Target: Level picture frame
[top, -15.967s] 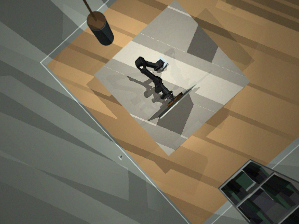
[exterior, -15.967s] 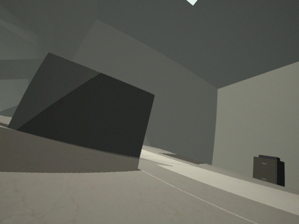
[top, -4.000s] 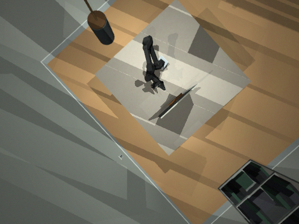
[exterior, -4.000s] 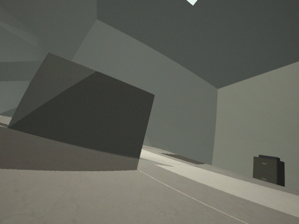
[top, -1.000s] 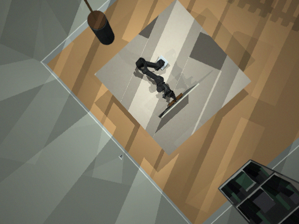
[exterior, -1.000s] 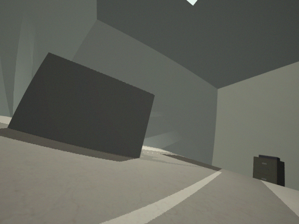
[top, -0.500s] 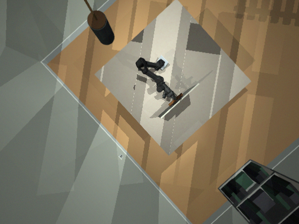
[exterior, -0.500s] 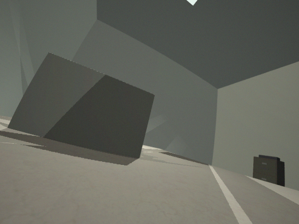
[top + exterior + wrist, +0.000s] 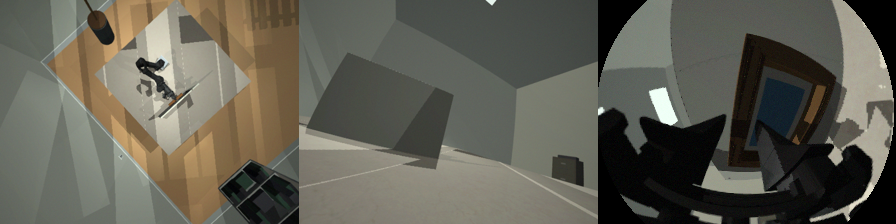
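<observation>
The brown picture frame (image 9: 172, 102) (image 9: 788, 57) with a blue picture is on the upright grey panel (image 9: 364, 103) (image 9: 708, 60). In the wrist view it is turned relative to the panel's left edge, and its bottom end is nearer that edge. The screw and the notched strip are hidden. My gripper (image 9: 174, 98) (image 9: 741, 119) is partly open at the frame. In the wrist view one fingertip is just outside the frame's left rail and the other overlaps the picture. The rail shows between the tips, with a gap beside the left tip.
The arm reaches from its base on a pale plate (image 9: 165, 62) to the panel. The panel stands on a grey square floor area (image 9: 207, 91) with moving-looking light bands and shadows. A dark hanging cylinder (image 9: 104, 32), a dark shelf (image 9: 245, 180) and a small cabinet (image 9: 563, 168) are farther off.
</observation>
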Robot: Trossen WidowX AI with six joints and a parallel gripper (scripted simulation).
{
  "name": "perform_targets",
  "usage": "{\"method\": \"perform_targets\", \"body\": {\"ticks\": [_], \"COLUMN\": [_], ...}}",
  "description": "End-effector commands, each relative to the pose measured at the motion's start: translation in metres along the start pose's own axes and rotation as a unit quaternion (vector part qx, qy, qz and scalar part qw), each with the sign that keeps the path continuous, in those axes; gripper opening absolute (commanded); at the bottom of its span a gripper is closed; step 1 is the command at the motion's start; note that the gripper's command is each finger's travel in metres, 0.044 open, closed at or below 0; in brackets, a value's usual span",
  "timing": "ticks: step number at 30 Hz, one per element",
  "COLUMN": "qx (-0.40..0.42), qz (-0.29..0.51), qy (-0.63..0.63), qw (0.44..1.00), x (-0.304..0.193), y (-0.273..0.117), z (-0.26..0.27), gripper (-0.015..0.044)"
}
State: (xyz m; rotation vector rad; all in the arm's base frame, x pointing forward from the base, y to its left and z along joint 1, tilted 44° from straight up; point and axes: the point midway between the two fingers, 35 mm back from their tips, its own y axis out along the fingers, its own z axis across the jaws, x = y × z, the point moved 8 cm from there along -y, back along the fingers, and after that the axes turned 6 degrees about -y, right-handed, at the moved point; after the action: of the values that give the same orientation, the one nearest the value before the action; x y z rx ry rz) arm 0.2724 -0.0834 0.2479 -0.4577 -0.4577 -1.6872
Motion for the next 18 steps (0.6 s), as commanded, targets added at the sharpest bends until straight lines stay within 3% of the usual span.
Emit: {"method": "perform_targets", "body": {"ticks": [1, 11, 13, 18], "qx": [0.000, 0.000, 0.000, 0.000], "qz": [-0.001, -0.001, -0.001, -0.001], "qy": [-0.002, -0.002, -0.002, -0.002], "qw": [1.000, 1.000, 1.000, 1.000], "x": [0.0005, 0.0005, 0.0005, 0.0004], "y": [0.0002, 0.0002, 0.0002, 0.0002], "z": [0.0003, 0.0003, 0.0003, 0.0003], "gripper": [0.0122, 0.0055, 0.0003, 0.0000]}}
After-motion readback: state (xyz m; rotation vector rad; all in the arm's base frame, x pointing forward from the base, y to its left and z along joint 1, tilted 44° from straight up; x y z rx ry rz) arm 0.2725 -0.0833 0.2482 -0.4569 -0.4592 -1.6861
